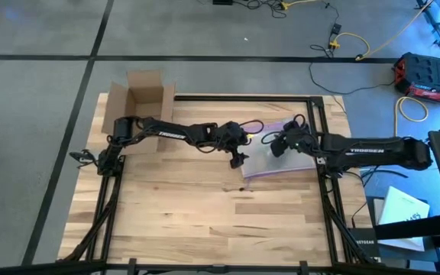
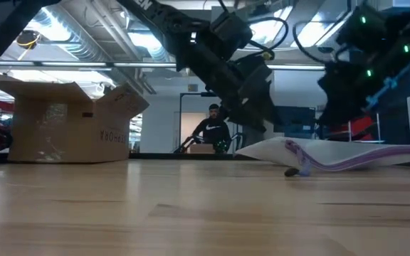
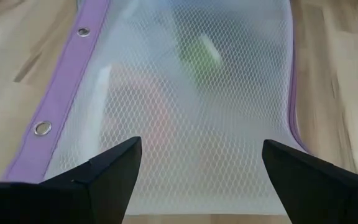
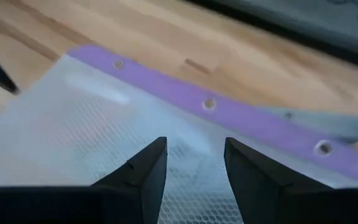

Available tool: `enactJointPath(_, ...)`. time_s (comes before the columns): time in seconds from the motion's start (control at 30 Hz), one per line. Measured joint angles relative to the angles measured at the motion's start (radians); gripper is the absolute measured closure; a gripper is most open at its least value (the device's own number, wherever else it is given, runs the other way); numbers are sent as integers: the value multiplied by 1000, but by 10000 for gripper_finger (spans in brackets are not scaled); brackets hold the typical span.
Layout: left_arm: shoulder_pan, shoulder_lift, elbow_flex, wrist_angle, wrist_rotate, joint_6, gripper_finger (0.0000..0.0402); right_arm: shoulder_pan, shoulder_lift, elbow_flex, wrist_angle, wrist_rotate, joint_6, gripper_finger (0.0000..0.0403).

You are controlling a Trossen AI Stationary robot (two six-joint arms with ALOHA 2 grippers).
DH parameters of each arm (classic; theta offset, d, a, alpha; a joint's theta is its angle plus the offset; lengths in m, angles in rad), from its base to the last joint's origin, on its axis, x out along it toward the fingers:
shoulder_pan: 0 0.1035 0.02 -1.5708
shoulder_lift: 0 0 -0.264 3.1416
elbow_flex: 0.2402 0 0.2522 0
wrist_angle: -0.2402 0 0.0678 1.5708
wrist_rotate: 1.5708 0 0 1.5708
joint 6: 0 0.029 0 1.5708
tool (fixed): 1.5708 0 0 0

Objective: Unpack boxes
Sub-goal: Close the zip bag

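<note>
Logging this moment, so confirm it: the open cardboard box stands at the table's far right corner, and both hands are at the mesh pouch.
Wrong on one point: the cardboard box stands at the far left corner, as the high view shows. The left hand and right hand are indeed at the mesh pouch.

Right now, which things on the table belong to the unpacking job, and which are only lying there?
Job:
- open cardboard box, flaps up, at the table's far left corner
- left gripper, open over the pouch
- right gripper, over the pouch
- clear mesh pouch with purple edge

Lying about:
- small dark item beside the pouch
</note>
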Motion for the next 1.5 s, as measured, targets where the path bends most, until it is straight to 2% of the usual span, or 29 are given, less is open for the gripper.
enactJointPath(0.13,-16,0,0,0,1,-15,82,-29,5,-126,145,-70,22,256)
enactJointPath(0.33,-43,0,0,0,3,-24,82,4,-2,-176,171,-108,116,256)
enactJointPath(0.43,-52,0,0,-2,4,-20,82,53,-6,-160,135,-173,160,261)
enactJointPath(0.7,-59,0,0,-11,3,-24,82,244,-10,-106,24,-248,296,302)
enactJointPath(0.9,-59,-8,0,-31,3,-30,82,389,-9,-46,-90,-230,335,317)
enactJointPath(1.03,-59,-54,0,-18,3,-18,82,438,-13,1,-98,-169,236,296)
enactJointPath(1.33,-74,-177,-3,-53,4,21,82,475,-18,102,-63,-138,67,200)
enactJointPath(1.5,-97,-270,-100,79,20,-68,82,474,-17,162,-60,-133,10,168)
